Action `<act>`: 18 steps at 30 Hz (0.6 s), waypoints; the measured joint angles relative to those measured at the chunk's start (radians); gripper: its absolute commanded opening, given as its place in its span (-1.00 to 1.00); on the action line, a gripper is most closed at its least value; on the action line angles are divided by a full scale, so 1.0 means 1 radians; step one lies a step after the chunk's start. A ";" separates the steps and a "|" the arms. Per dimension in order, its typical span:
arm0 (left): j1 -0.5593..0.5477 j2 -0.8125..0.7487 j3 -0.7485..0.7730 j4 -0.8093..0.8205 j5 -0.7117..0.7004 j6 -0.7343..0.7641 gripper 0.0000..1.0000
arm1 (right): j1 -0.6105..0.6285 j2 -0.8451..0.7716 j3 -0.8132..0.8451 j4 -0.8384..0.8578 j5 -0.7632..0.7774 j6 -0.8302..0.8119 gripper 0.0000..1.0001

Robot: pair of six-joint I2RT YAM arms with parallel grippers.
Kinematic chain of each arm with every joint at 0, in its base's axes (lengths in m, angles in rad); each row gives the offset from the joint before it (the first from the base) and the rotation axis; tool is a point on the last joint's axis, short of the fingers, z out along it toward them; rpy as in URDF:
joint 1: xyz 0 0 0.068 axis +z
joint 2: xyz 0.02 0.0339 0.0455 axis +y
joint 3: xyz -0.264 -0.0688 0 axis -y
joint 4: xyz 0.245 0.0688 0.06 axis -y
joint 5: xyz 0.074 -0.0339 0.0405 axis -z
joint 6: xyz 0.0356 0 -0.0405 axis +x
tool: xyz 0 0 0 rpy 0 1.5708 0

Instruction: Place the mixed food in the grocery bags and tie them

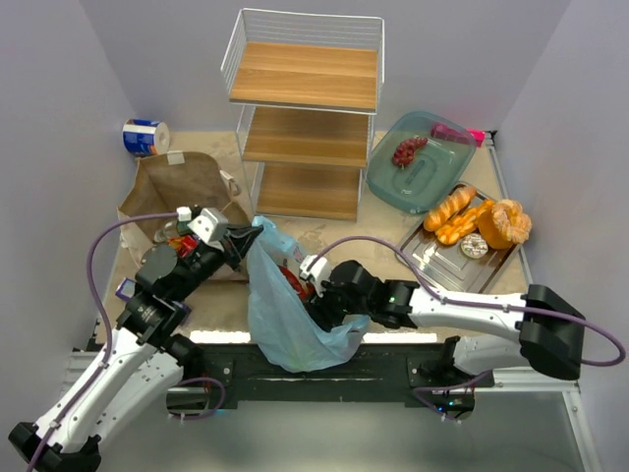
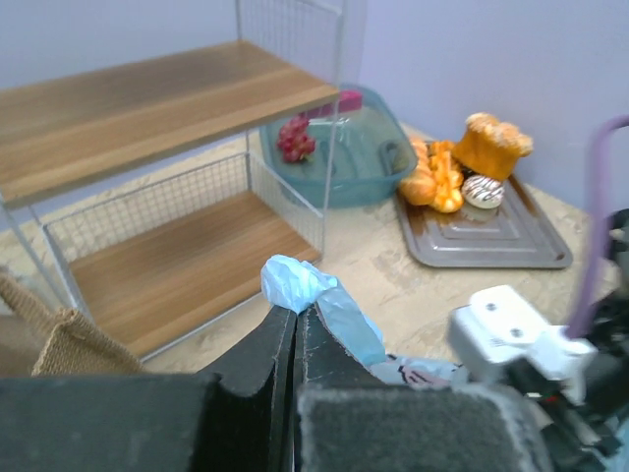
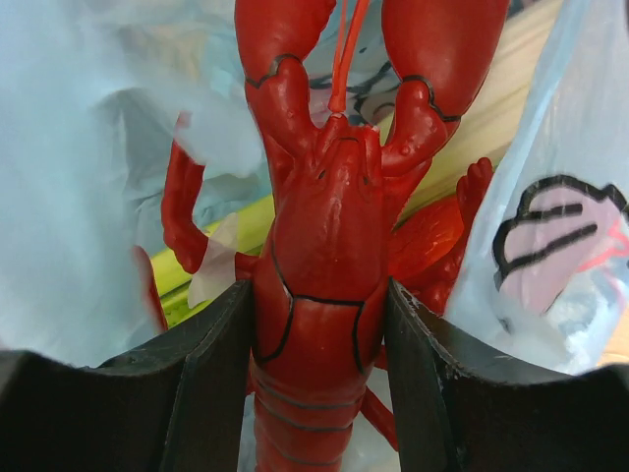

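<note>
The light-blue plastic bag (image 1: 280,315) stands open at the table's near middle. My left gripper (image 1: 239,239) is shut on its upper rim, a blue tuft (image 2: 295,282) sticking out past the tips (image 2: 297,313). My right gripper (image 1: 313,285) reaches into the bag's mouth and is shut on the red lobster (image 3: 329,236), jaws on both sides of its body. A green-white leek (image 3: 211,251) lies under the lobster inside the bag. The brown burlap bag (image 1: 182,197) stands at the left. The orange-brown breads (image 1: 482,221) lie on a tray at the right.
A wire rack with wooden shelves (image 1: 305,108) stands at the back middle. A teal see-through dish (image 1: 425,162) sits to its right. A grey tray (image 1: 462,261) holds the breads. A blue-and-white roll (image 1: 145,136) lies at the back left.
</note>
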State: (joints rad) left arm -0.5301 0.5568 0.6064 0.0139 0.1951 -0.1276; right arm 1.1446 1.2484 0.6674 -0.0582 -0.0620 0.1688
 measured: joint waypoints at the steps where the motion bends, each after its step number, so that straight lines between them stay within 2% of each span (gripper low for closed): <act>1: 0.000 -0.011 -0.001 0.014 0.019 0.000 -1.00 | 0.000 0.029 0.021 -0.011 0.000 0.018 -1.00; 9: 0.000 -0.068 -0.016 0.072 0.093 -0.003 -1.00 | 0.002 0.142 0.126 -0.094 0.077 0.146 -0.99; 10: 0.000 -0.075 -0.016 0.072 0.090 -0.003 -1.00 | 0.002 0.142 0.129 -0.108 0.088 0.153 -0.61; 14: 0.000 -0.080 -0.016 0.072 0.065 0.001 -1.00 | -0.002 0.124 0.152 -0.184 0.107 0.161 0.19; 18: 0.000 -0.031 -0.016 0.068 0.046 0.019 -1.00 | -0.006 0.026 0.187 -0.286 0.105 0.159 0.61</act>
State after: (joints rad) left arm -0.5301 0.5262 0.5900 0.0814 0.2413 -0.1081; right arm 1.1385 1.2747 0.8547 -0.3443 0.0429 0.3283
